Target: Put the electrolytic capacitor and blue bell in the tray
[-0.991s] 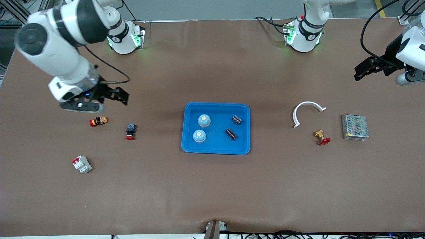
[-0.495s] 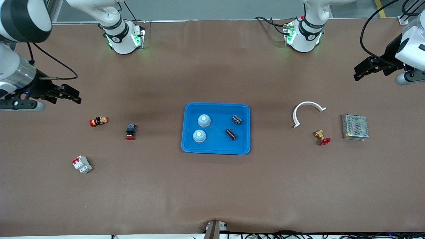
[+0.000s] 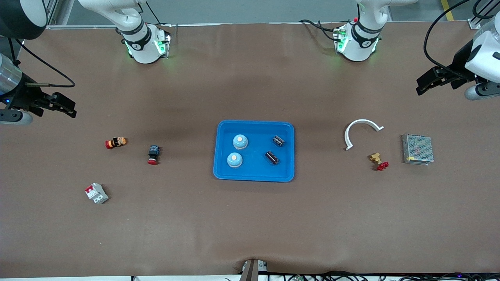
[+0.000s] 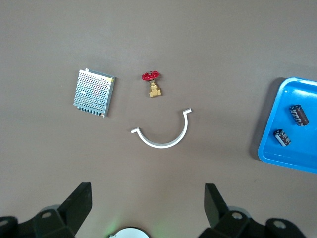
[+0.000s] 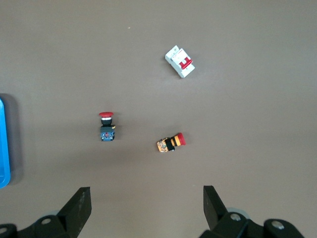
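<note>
Inside the tray (image 3: 254, 173) I see two blue bells (image 3: 240, 141) and two capacitors (image 3: 272, 157); their markings look too small to read. My right gripper (image 3: 58, 104) and left gripper (image 3: 429, 81) hang spread apart, empty, over the table's ends.

Bare worktop (image 3: 250, 226) lies around the tray (image 3: 254, 176) on every side. Nearest obstacles: black-and-red pushbutton (image 3: 153, 154) toward the right arm's end, white curved clip (image 3: 361, 128) toward the left arm's.
</note>
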Motion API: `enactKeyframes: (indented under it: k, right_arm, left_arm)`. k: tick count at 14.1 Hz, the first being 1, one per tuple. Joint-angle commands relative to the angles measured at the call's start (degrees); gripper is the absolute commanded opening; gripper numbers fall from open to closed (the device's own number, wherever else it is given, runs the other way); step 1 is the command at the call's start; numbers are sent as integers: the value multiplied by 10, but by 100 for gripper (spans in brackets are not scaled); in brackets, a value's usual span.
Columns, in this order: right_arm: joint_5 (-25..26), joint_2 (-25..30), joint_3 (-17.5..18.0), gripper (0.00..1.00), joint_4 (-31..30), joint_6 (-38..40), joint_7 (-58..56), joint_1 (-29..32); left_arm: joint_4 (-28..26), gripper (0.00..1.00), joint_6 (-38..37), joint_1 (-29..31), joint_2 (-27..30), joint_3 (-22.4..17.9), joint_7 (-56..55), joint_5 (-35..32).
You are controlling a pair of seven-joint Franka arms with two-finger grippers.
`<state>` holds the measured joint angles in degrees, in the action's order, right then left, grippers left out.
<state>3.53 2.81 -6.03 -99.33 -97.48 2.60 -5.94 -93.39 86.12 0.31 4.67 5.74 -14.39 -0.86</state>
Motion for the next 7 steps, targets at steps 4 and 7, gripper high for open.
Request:
enactKeyframes:
  k: [4,7]
  right_arm:
    - [13,-4,8,100,33,7,0,12]
    - [13,-3,7,100,54,18,-2,22]
  left_arm:
    - [0,100,1,0,3,0,11,2]
    - [0,100,0,0,0,0,10,1]
